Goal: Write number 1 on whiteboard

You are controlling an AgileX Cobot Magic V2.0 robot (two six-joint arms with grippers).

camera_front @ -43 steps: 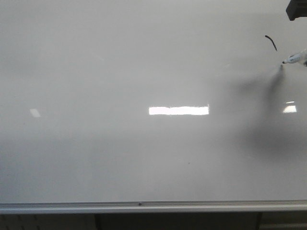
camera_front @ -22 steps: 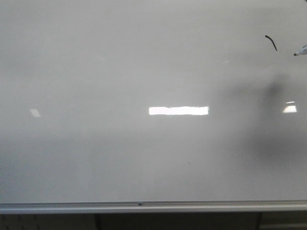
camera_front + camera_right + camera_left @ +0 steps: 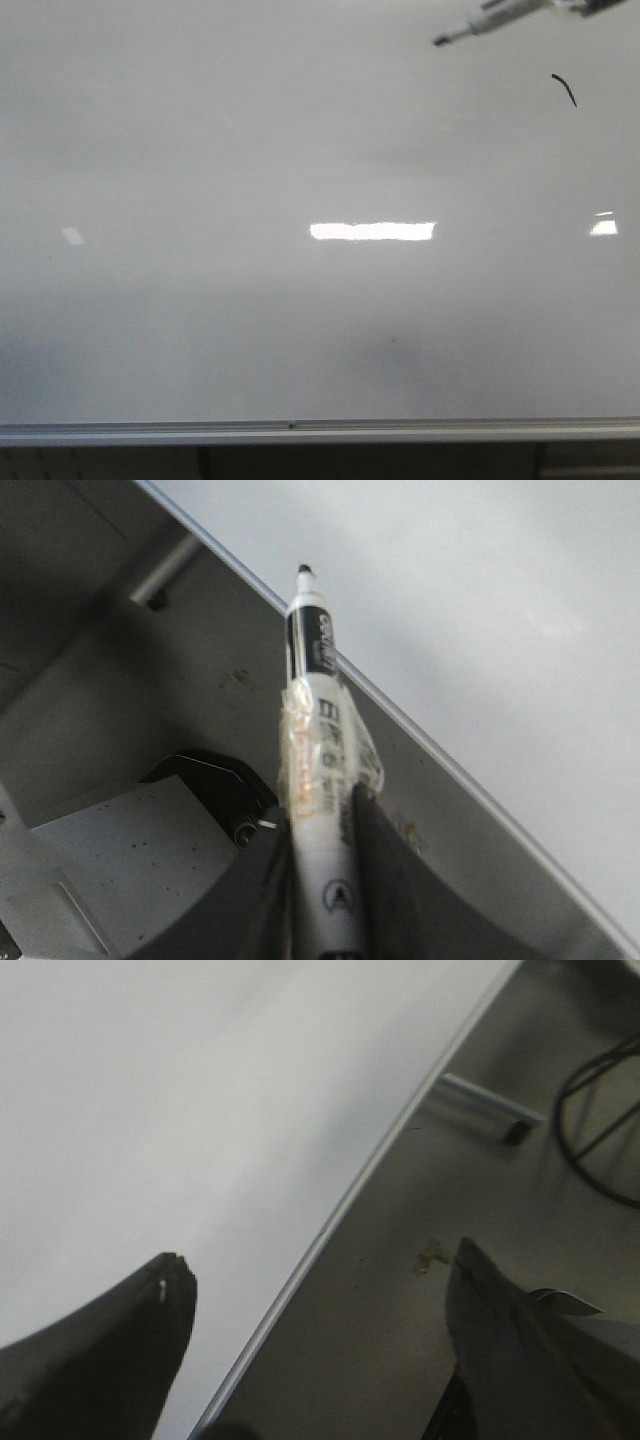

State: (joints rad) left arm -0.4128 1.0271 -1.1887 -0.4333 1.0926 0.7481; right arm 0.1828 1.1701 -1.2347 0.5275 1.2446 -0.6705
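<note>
Large glossy whiteboard point(image 3: 250, 320) filling nearly the whole front view, silver metal lower edge running along the near side, bright rectangular light reflections on the surface. Number 1 point(image 3: 566, 89) present as a short, slightly curved black stroke near the board's far right corner, tiny against the board.

White marker pen point(image 3: 488, 20) with black tip reaching in above the far edge, up and to the left of the stroke, tip pointing left and well apart from the stroke; whether the tip touches the board cannot be told. Right pincer point(image 3: 320, 880) clamped on the pen's barrel, dark fingers point(image 3: 262, 900) pressed against both sides, clear tape wrapped around the barrel just above the grip, black tip pointing away from the fingers, out past the board's silver edge as seen from the right wrist.

Left pincer point(image 3: 320, 1300) with jaws apart, nothing between them; one dark finger over the white board surface, the other over the grey floor beside the board's metal edge. Black cable point(image 3: 600, 1130) looped on that floor, well away from the board.
</note>
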